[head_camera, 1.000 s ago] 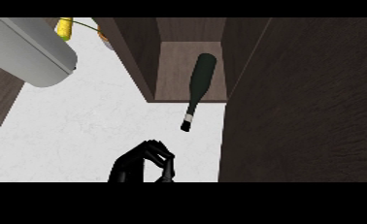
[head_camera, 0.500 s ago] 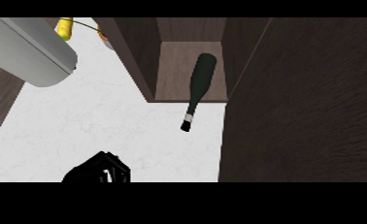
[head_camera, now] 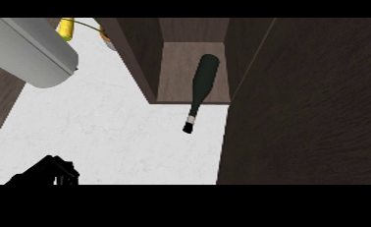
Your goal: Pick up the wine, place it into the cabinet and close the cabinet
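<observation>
Dark green glass wine bottle (head_camera: pixel 200 89) lying in the open cabinet (head_camera: pixel 191 76), neck jutting over the white worktop (head_camera: pixel 116 123).
It is probably heavy, rigid, slippery and breakable; the thick body offers the best hold. One black hand (head_camera: pixel 48 172), fingers seemingly curled and empty, has retreated to the lower-left corner since a second ago.

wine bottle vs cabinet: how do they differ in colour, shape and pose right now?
Colour: the wine bottle is dark green-black with a pale band near its mouth; the cabinet is dark brown wood grain.
Shape: the bottle is slim and tapers to a narrow neck; the cabinet is a broad box with flat panels.
Pose: the bottle lies on its side, body inside, neck poking out over the white counter; the cabinet stands open.
Shared: both are dark against the counter.
</observation>
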You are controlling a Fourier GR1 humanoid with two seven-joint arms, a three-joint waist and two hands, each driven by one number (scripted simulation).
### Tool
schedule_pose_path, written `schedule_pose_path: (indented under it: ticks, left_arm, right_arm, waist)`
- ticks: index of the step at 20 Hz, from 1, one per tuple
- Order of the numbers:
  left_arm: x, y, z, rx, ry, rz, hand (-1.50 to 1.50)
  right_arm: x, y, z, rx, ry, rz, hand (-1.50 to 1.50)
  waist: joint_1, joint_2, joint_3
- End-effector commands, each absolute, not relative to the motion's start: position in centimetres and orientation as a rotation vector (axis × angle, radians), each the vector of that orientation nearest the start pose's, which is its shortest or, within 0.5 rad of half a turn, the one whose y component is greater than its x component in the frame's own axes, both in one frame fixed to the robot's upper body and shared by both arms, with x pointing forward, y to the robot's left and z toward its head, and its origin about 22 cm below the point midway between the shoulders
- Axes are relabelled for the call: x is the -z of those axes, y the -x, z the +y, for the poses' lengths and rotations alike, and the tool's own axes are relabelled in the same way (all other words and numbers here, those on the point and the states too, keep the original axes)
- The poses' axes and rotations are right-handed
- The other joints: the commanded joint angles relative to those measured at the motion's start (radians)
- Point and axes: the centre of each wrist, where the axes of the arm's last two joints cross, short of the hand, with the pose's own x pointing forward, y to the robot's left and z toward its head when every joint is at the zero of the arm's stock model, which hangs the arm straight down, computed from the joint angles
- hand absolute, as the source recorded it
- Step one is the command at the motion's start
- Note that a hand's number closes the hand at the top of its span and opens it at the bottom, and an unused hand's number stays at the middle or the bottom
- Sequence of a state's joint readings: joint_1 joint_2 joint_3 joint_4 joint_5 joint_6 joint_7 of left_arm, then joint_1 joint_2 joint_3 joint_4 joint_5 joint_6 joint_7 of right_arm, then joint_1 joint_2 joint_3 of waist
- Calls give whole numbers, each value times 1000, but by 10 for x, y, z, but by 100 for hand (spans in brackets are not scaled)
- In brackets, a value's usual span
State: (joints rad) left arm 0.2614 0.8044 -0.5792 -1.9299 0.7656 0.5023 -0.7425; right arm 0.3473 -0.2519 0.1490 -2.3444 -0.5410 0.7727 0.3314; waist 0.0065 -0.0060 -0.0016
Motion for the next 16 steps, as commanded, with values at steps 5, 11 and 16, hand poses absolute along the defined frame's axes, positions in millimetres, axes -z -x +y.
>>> schedule_pose_path:
  ticks: [5, 11, 16]
  left_arm:
    - [-45, -134, 309, -64, 36, -1908, 150]
    - [-49, -137, 345, -45, 8, -1883, 150]
    - [-49, -125, 354, -47, 36, -1883, 150]
  right_arm:
    - [-167, -107, -191, -1038, -866, -1721, 150]
    - [-169, -112, -152, -1050, -900, -1723, 150]
    - [-171, -104, -118, -1031, -932, -1708, 150]
  waist:
    - [0, -13, -3]
    - [-8, -14, -5]
    - [7, -19, -5]
